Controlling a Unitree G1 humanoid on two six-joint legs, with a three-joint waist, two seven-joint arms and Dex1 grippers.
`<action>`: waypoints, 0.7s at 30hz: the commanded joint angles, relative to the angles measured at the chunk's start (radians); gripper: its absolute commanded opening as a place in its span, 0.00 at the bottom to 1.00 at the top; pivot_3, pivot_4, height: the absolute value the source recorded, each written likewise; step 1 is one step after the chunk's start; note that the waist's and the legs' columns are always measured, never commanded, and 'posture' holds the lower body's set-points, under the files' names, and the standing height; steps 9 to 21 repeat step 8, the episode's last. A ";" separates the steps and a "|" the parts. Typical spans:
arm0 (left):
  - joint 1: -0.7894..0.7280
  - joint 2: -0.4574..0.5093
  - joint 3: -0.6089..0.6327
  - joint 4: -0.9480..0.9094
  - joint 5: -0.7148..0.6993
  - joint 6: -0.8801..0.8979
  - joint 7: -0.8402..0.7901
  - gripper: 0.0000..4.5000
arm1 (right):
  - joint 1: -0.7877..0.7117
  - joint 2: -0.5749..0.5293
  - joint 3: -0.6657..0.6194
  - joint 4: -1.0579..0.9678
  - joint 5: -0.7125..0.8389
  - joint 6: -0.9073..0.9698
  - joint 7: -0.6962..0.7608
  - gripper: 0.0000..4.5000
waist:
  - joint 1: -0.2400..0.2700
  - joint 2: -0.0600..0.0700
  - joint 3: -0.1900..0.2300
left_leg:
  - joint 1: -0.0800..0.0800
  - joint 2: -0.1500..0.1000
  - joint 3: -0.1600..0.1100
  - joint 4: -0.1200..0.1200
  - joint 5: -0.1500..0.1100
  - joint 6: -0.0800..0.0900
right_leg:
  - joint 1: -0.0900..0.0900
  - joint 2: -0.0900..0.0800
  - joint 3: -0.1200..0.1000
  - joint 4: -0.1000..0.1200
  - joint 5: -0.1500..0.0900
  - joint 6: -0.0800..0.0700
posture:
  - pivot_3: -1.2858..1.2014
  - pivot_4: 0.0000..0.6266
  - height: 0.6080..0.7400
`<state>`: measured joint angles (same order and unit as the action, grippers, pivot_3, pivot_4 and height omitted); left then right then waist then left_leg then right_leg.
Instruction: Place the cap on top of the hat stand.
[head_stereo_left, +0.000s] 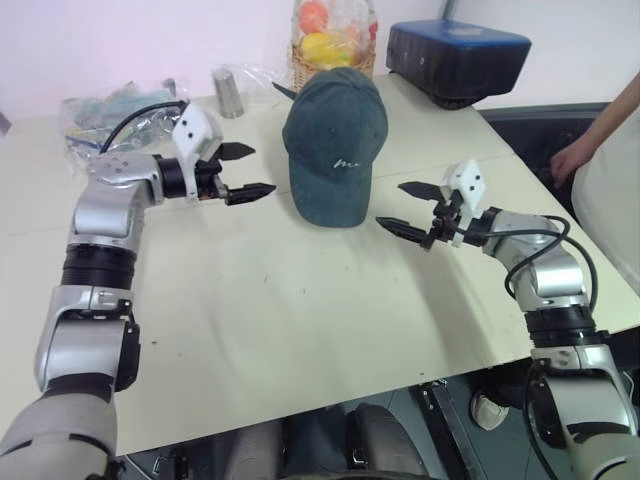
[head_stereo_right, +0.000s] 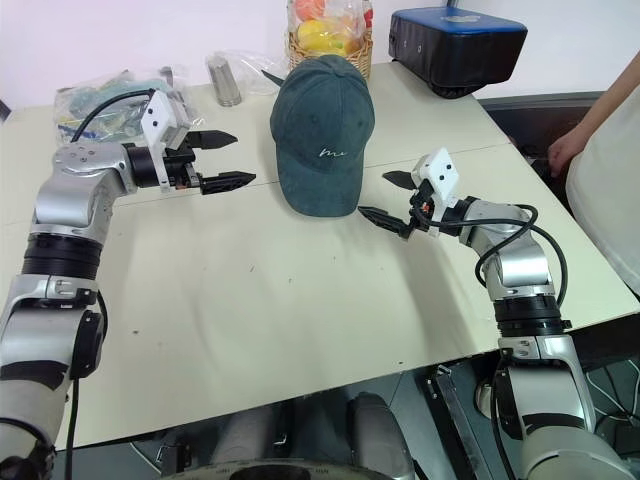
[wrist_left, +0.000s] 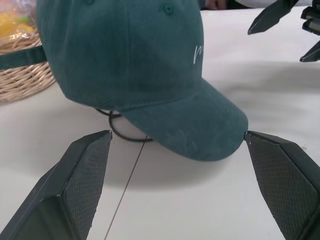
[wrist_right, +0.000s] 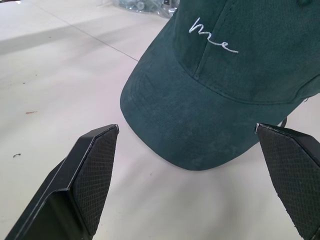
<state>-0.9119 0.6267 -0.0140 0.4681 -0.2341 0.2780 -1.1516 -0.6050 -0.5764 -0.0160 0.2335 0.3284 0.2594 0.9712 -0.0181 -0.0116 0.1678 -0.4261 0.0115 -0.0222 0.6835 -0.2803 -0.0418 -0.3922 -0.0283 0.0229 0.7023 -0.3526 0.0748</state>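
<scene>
Teal-green fabric makes up the cap (head_stereo_left: 335, 145), a baseball cap with small white script on its front, and it already sits on the hat stand (wrist_left: 120, 131), of which a thin black wire ring shows beneath the cap's edge in the left wrist view. Its curved brim points toward the robot and slopes down close to the pale desk (head_stereo_left: 300, 320), near the middle of the surface.

To the cap's left the left pincer (head_stereo_left: 245, 172) hovers beside the crown, its two black fingers spread wide and holding nothing, apart from the fabric. On the other side the right pincer (head_stereo_left: 408, 210) hangs just beside the brim, likewise spread and empty, not touching the cap.

Behind the cap, at the far edge of the desk, stands a woven wicker basket (head_stereo_left: 332, 50) of fruit wrapped in clear plastic. A metal cylinder (head_stereo_left: 229, 92) stands to its left, and further left lies a crumpled clear plastic bag (head_stereo_left: 110, 112). A dark blue box (head_stereo_left: 458, 55) sits at the far right corner. A person's hand (head_stereo_left: 572, 158) shows at the right edge.
</scene>
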 joint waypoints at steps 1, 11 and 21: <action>-0.010 0.002 0.044 -0.034 -0.046 0.011 -0.002 0.98 | -0.008 -0.017 -0.031 -0.025 0.008 -0.011 0.004 1.00 | 0.001 0.000 0.000 | 0.000 0.000 0.000 0.000 0.000 0.000 | 0.000 0.000 0.000 0.000 0.000 0.000 | 0.52 0.24 1.00; 0.026 -0.002 0.036 -0.073 -0.051 -0.016 -0.005 0.98 | -0.013 -0.029 -0.032 -0.024 0.008 -0.007 0.004 1.00 | 0.001 0.000 0.000 | 0.000 0.000 0.000 0.000 0.000 0.000 | 0.000 0.000 0.000 0.000 0.000 0.000 | 0.52 0.24 1.00; 0.026 -0.002 0.036 -0.073 -0.051 -0.016 -0.005 0.98 | -0.013 -0.029 -0.032 -0.024 0.008 -0.007 0.004 1.00 | 0.001 0.000 0.000 | 0.000 0.000 0.000 0.000 0.000 0.000 | 0.000 0.000 0.000 0.000 0.000 0.000 | 0.52 0.24 1.00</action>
